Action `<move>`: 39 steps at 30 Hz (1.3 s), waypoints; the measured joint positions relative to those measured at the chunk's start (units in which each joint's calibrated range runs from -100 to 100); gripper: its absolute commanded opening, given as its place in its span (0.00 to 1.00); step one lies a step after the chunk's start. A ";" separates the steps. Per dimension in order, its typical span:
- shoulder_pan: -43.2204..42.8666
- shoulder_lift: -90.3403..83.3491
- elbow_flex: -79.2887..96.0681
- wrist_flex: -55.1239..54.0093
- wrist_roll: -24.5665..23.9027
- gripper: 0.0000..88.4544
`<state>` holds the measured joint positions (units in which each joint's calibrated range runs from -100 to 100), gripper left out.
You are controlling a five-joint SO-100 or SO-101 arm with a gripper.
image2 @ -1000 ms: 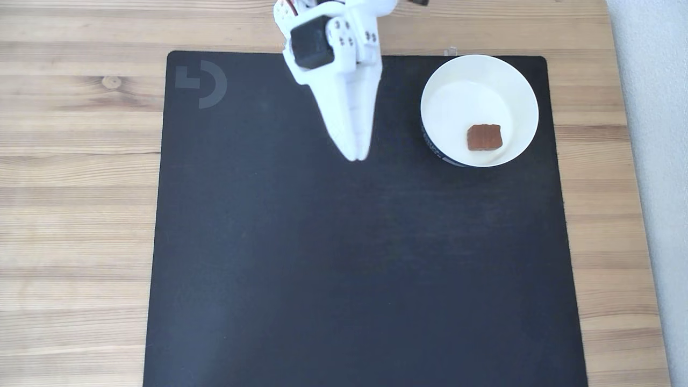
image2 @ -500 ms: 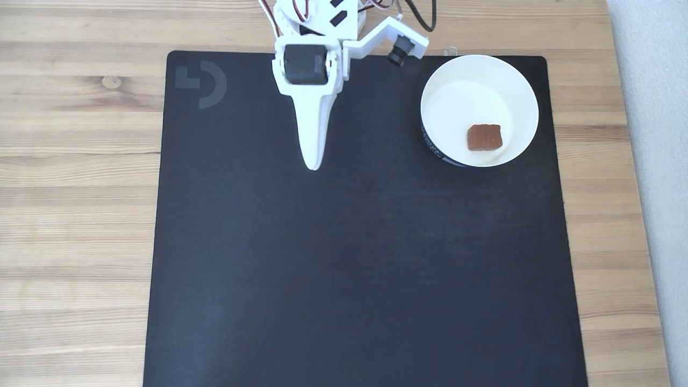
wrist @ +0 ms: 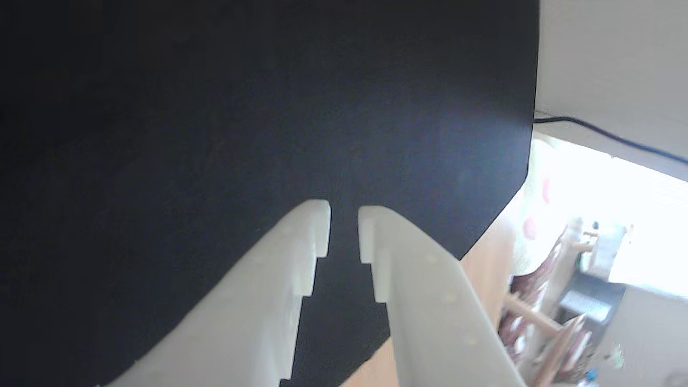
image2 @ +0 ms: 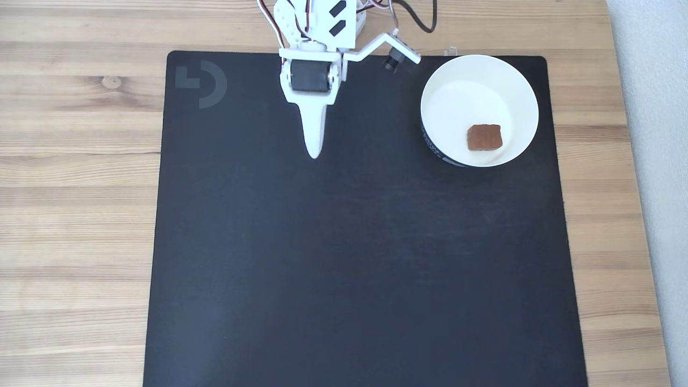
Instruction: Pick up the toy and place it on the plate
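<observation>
A light wooden table (image2: 80, 177) carries a large black mat (image2: 355, 258) that covers most of its middle and runs off the near edge in the fixed view; a faint grey logo (image2: 201, 83) marks the mat's far left corner. The white robot arm (image2: 317, 32) reaches in from the table's far edge, with a black servo block (image2: 310, 75) and a small black camera (image2: 391, 62) on a bracket beside it. Near the mat's far right corner, close to the table's right edge, sits the plate (image2: 516, 91), a round white dish with raised sides and a dark outer band. The toy (image2: 484, 137), a small reddish-brown squarish block, lies flat inside the plate, toward its near side. The jaws (image2: 314, 151) hang over bare mat, well apart from the plate; in the wrist view the jaws (wrist: 344, 226) stand slightly parted with a narrow gap and nothing between them.
</observation>
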<state>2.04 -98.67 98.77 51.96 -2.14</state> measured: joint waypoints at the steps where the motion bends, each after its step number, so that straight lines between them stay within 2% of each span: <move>1: 0.00 0.00 0.00 0.59 1.90 0.03; 6: 0.00 0.00 0.00 1.18 3.35 0.03; 39: 0.00 0.00 0.00 1.27 3.35 0.03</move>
<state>2.04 -98.67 98.77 53.23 1.21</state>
